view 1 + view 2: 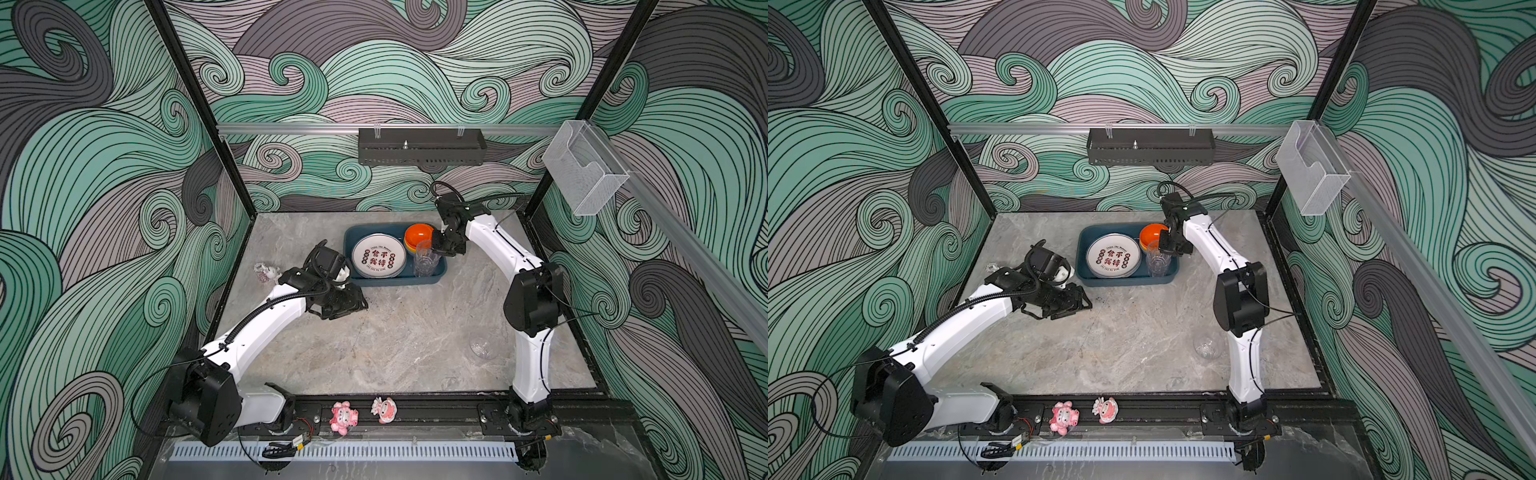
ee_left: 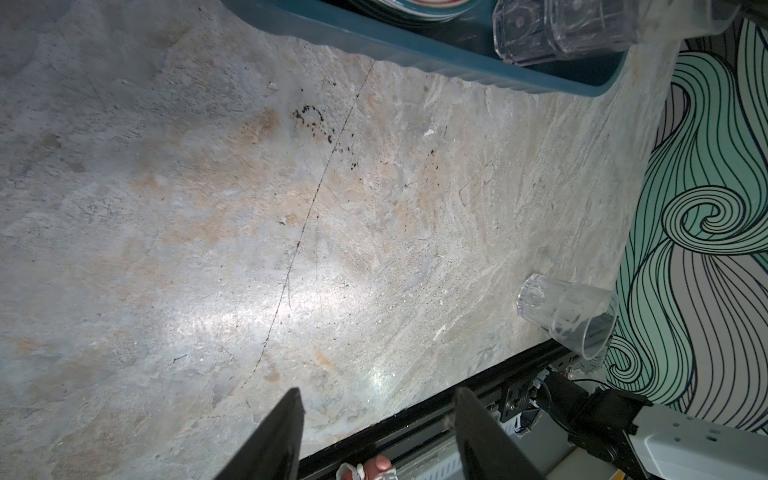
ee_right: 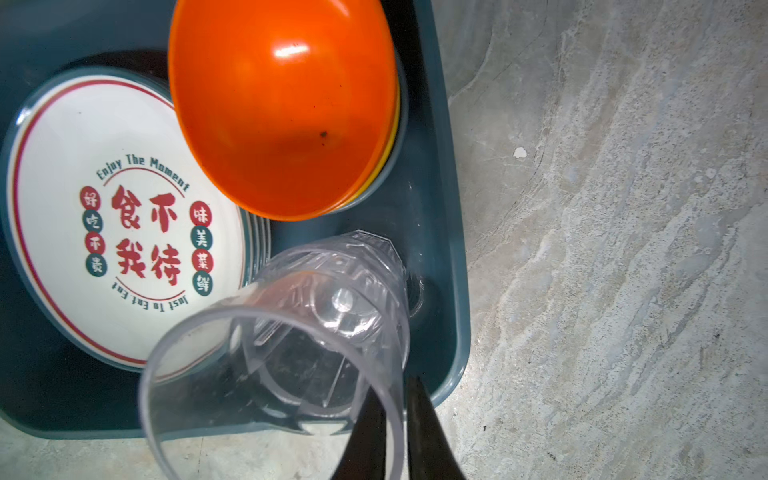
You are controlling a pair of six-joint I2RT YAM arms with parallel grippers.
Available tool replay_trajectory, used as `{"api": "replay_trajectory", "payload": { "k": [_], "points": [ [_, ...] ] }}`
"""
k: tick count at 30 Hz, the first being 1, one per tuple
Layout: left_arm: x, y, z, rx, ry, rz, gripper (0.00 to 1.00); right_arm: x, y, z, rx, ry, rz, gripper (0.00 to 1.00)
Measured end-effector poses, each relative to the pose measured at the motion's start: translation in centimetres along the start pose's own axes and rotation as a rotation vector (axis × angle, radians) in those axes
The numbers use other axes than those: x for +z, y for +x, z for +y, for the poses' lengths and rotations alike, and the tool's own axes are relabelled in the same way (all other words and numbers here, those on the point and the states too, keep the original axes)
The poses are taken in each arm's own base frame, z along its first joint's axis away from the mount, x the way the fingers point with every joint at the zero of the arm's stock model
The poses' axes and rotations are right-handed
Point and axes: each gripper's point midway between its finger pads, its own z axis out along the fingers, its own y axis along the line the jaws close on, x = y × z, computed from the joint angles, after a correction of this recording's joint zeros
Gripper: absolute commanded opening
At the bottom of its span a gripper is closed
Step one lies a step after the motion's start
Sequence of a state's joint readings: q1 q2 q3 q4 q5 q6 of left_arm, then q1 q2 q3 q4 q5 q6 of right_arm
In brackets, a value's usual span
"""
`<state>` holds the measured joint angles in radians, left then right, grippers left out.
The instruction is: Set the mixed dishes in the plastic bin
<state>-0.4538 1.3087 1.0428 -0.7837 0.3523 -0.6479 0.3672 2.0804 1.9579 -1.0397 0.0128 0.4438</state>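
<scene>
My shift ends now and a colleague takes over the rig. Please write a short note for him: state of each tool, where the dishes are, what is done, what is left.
Left tool: open and empty, over the table in front of the plastic bin.
Right tool: closed on the rim of a clear glass that is inside the bin.
Done: the plate stack and the orange bowl are in the bin.
Left: release this glass, then fetch the remaining glass from the table beside the right arm.
</scene>
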Motion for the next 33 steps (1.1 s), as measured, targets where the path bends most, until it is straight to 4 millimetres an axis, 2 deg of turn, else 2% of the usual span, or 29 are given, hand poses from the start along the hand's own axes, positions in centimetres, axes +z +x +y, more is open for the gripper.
{"api": "replay_trajectory", "payload": {
  "k": [10,18,23,33],
  "points": [
    [0.0,0.1,-0.3,0.001,0.015,0.008,0.61,-0.9,-0.2,0.2,-0.008,0.003,-0.020,0.22],
    [-0.2,0.1,-1.3,0.018,0.068,0.010,0.61,-4.9,0.2,-0.5,-0.012,-0.004,-0.084,0.28],
    [-0.4,0.3,-2.6,0.047,0.136,0.026,0.61,-6.6,2.1,-1.4,-0.013,-0.014,-0.099,0.30],
    [-0.2,1.1,-4.7,0.113,0.227,0.100,0.61,-6.8,8.1,-3.5,-0.014,-0.042,-0.051,0.37]
  ]
}}
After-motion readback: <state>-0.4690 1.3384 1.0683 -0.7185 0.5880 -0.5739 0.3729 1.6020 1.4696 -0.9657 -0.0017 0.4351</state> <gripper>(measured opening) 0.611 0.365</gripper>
